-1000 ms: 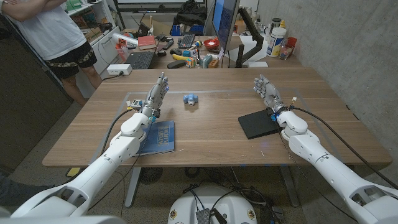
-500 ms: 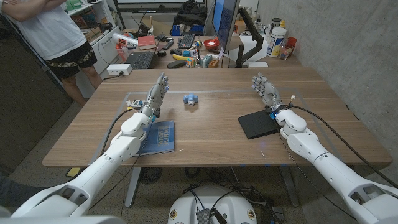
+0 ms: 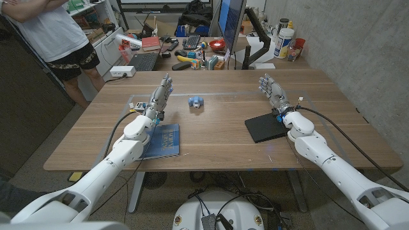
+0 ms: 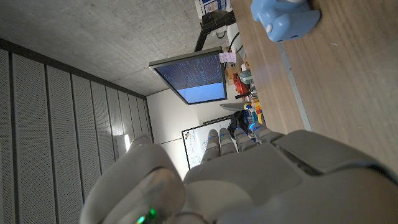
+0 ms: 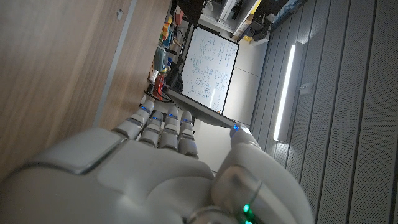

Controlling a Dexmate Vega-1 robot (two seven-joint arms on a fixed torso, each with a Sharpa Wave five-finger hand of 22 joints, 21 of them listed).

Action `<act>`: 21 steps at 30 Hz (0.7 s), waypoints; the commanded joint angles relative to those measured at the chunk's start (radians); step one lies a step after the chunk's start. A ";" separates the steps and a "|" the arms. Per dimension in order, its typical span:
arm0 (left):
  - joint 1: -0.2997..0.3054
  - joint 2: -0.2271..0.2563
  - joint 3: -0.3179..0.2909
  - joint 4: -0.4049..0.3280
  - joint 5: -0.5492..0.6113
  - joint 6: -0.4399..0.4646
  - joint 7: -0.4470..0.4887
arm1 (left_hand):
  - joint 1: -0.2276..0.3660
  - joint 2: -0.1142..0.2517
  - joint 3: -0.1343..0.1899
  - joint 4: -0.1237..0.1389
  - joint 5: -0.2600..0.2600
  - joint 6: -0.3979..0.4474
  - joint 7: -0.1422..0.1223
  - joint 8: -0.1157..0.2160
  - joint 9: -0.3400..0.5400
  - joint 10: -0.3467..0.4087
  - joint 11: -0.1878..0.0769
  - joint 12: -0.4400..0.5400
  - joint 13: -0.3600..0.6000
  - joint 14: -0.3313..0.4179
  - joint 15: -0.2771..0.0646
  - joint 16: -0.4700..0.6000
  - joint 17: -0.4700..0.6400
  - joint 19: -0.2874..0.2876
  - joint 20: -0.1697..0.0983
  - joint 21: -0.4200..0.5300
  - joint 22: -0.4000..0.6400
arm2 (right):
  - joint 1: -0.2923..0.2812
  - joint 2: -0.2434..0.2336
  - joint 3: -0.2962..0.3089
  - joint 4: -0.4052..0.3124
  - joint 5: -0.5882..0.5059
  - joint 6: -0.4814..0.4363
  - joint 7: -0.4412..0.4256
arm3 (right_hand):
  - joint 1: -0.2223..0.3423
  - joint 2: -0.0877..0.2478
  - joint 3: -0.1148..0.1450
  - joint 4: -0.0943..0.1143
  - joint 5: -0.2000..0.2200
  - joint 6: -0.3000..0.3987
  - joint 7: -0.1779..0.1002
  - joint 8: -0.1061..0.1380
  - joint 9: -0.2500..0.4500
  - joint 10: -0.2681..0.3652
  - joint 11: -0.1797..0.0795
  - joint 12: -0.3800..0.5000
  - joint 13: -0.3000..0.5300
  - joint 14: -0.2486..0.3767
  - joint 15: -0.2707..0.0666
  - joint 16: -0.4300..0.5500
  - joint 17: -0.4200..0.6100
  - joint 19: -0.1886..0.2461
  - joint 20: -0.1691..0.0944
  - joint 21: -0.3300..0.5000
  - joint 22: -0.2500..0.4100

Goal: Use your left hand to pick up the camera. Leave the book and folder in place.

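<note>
A small blue camera [image 3: 195, 101] sits on the wooden table [image 3: 217, 137] near its middle, and it shows again as the blue camera [image 4: 285, 17] in the left wrist view. My left hand [image 3: 160, 97] stands to the camera's left, fingers stretched out and close together, holding nothing, a short gap from it. A blue book [image 3: 162, 140] lies under my left forearm near the front edge. The black folder [image 3: 265, 127] lies on the right side. My right hand [image 3: 273, 92] is raised just behind the folder, fingers spread, empty.
A person [image 3: 54, 38] stands at the back left beside the table. Behind the far edge is a cluttered desk with a laptop [image 3: 142, 61], a monitor [image 3: 231, 22] and bottles [image 3: 284, 42]. A concrete wall runs along the right.
My right hand has barely moved. The left hand, camera, book and folder stay put.
</note>
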 commanded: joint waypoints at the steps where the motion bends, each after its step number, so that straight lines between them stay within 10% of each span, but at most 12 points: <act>1: 0.016 0.035 -0.003 -0.060 0.014 0.026 0.024 | 0.009 0.000 -0.007 0.005 0.006 -0.002 0.005 0.004 0.005 -0.006 -0.005 0.004 0.005 -0.010 0.001 0.006 0.005 -0.007 -0.056 0.000 0.003 | 0.002 0.004 0.000 0.021 -0.013 0.017 -0.010 | 0.007 0.001 0.004 -0.005 0.007 0.006 0.000 0.003 0.005 0.010 -0.002 0.003 0.004 0.006 -0.009 0.004 0.002 0.004 -0.003 -0.004 0.004; 21: -0.016 0.043 0.006 -0.062 0.038 0.014 0.003 | 0.014 0.005 -0.009 0.004 0.007 -0.001 0.001 0.005 0.005 0.003 -0.008 0.008 0.005 0.000 -0.001 0.010 0.005 -0.003 -0.054 0.002 0.003 | 0.008 0.016 0.003 0.045 -0.028 0.051 -0.021 | 0.007 0.002 0.003 -0.008 0.007 0.017 -0.005 0.005 0.006 0.026 -0.005 0.006 0.004 0.016 -0.012 0.007 0.002 0.007 -0.004 -0.009 0.004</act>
